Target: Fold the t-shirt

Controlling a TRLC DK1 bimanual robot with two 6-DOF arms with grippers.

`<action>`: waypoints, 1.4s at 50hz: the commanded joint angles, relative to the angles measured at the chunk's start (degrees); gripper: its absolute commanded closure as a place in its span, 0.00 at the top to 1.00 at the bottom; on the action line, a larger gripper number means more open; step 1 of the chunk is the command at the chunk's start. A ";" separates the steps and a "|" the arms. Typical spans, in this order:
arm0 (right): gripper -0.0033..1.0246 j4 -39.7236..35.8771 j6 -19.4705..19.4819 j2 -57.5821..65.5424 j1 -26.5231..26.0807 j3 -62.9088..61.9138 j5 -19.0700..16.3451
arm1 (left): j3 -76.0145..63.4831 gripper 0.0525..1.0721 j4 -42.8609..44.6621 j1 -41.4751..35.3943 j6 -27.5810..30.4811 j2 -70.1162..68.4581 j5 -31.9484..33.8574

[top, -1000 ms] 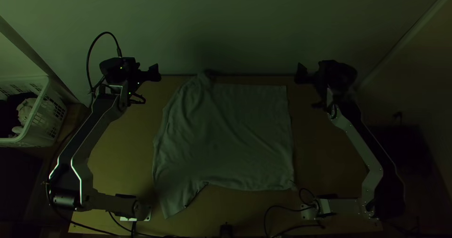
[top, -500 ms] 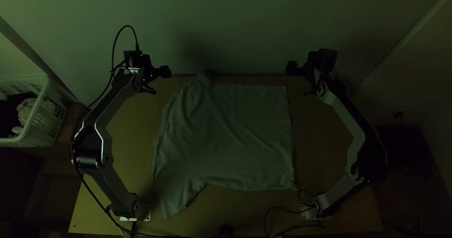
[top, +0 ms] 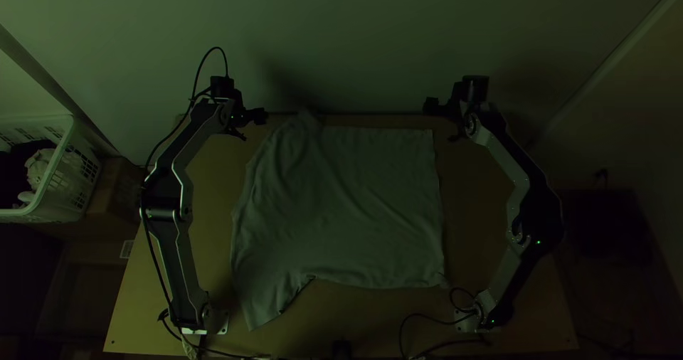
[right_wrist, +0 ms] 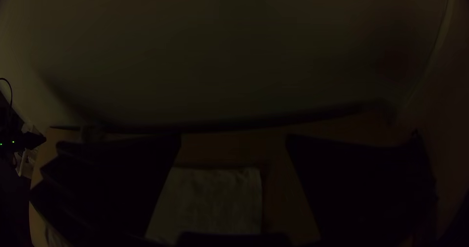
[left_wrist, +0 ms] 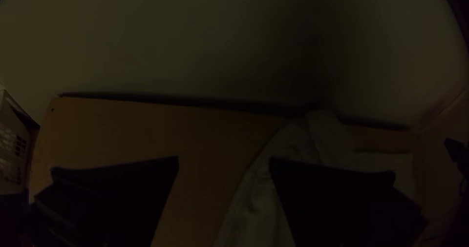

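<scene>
The pale t-shirt (top: 341, 203) lies spread on the table, its hem side towards the right and one sleeve pointing to the near edge at the left. Another sleeve reaches the far edge. My left gripper (top: 256, 117) is over the table's far left, beside that far sleeve. My right gripper (top: 432, 107) hangs at the far right, close to the shirt's far right corner. In the left wrist view the left gripper (left_wrist: 224, 164) stands open, with the shirt (left_wrist: 254, 213) below. In the right wrist view the right gripper (right_wrist: 234, 142) is open too, above the shirt (right_wrist: 210, 198).
A white basket (top: 60, 171) with cloth inside stands off the table's left side. A pale wall (top: 341, 40) rises behind the far edge. Black cables (top: 402, 331) lie near the right arm's base. Bare wood (top: 477, 225) shows right of the shirt.
Both arms have moved inward, the left gripper to the right and the right gripper to the left, nearer the shirt's far corners. The shirt lies as before.
</scene>
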 commanded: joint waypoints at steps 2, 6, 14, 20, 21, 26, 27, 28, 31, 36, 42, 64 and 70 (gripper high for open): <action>0.96 -2.10 2.22 2.43 -0.32 2.31 -0.49 | 3.89 0.85 -0.97 -0.56 -0.76 3.61 0.61; 0.96 -3.33 2.31 3.22 -0.67 2.57 -0.84 | 5.56 0.85 -1.41 -0.91 -0.41 5.45 0.61; 0.96 -3.42 2.40 4.54 -0.76 2.75 -1.20 | 8.72 0.85 -2.99 -1.70 0.20 9.23 0.52; 0.96 -3.42 2.57 5.25 -0.76 3.19 -1.20 | 10.74 0.85 -5.10 -2.23 0.99 11.25 0.26; 0.96 -3.42 2.66 5.33 -0.76 3.28 -1.20 | 10.74 0.85 -5.28 -2.32 0.99 11.34 0.17; 0.96 -3.51 2.75 6.48 -0.76 3.89 -1.20 | 11.27 0.85 -6.16 -2.49 1.26 12.22 -0.01; 0.96 -3.51 2.75 6.65 -0.76 4.07 -1.20 | 11.27 0.85 -6.24 -2.49 1.35 12.31 -0.01; 0.96 -3.51 2.75 6.83 -0.76 4.16 -1.20 | 11.27 0.85 -6.33 -2.49 1.35 12.40 -0.01; 0.96 -3.60 3.28 7.18 -0.76 4.51 -1.20 | 11.27 0.85 -6.68 -2.58 1.61 12.66 -0.01; 0.96 -3.60 3.45 7.44 -0.76 5.03 -1.20 | 11.27 0.85 -6.86 -2.67 2.23 13.45 -0.88; 0.96 -3.86 3.80 7.35 -0.76 5.56 -1.20 | 12.24 0.85 -7.21 -2.84 2.66 14.68 -3.52; 0.96 -16.69 4.33 15.09 -1.46 20.33 -1.20 | 11.80 0.20 -9.67 -3.90 2.75 15.12 -3.87; 0.95 -19.42 4.33 18.43 -1.73 23.93 -1.11 | 11.71 0.03 -9.67 -4.25 2.58 14.33 -3.78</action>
